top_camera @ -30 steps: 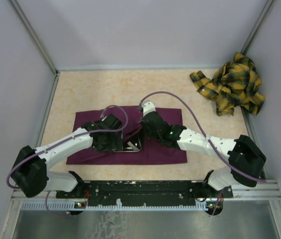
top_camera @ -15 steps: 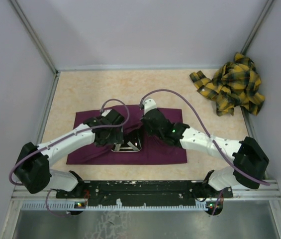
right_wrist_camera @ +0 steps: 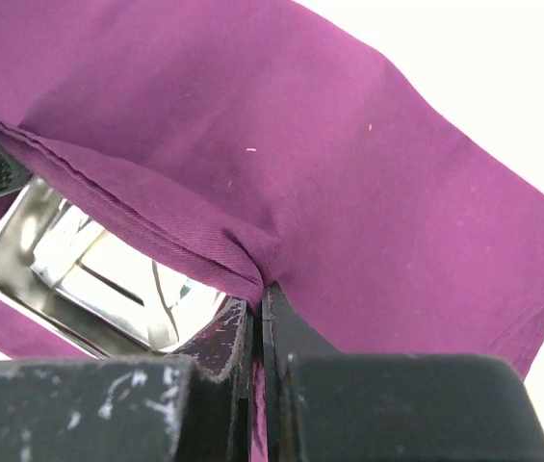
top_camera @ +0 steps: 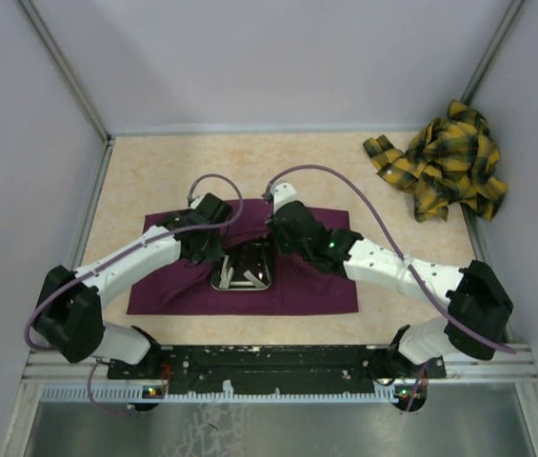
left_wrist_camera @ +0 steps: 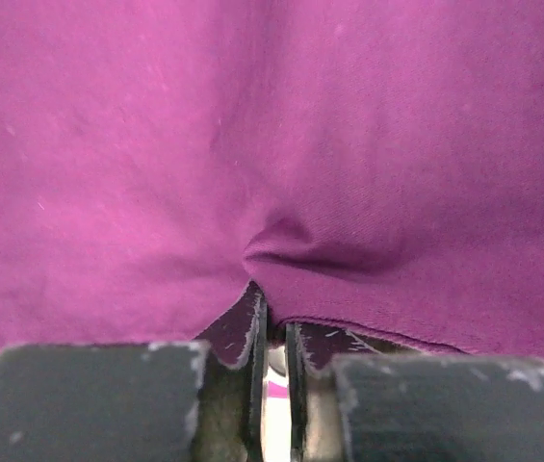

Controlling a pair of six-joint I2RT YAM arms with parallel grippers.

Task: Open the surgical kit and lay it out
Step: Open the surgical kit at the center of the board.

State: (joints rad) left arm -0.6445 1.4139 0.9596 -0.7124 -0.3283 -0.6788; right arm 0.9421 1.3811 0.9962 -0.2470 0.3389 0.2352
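We are looking at the purple cloth (top_camera: 307, 290), which is lying spread along the near edge of the counter (top_camera: 173, 176), about midway between its left and right sides. The steel tray (top_camera: 242, 287) is sitting on the cloth's middle, its far part still covered by the lifted cloth. Thin metal tools (right_wrist_camera: 108, 265) are lying inside it, though we cannot tell them apart.

The left gripper (left_wrist_camera: 272, 306) is reaching over the cloth just left of the tray's far edge. Its fingers are standing narrow and pinching a small pucker of the cloth at their tips. The right gripper (right_wrist_camera: 258, 300) is reaching in from the other side, just right of the tray's far edge. Its fingers are pressing together on a folded edge of the cloth, and that fold is hanging over the tray's rim in the right wrist view. The two grippers are sitting near each other, with the tray's far edge between them.

A crumpled yellow plaid cloth (top_camera: 440, 162) is lying in the far right corner of the counter, well apart from the kit.
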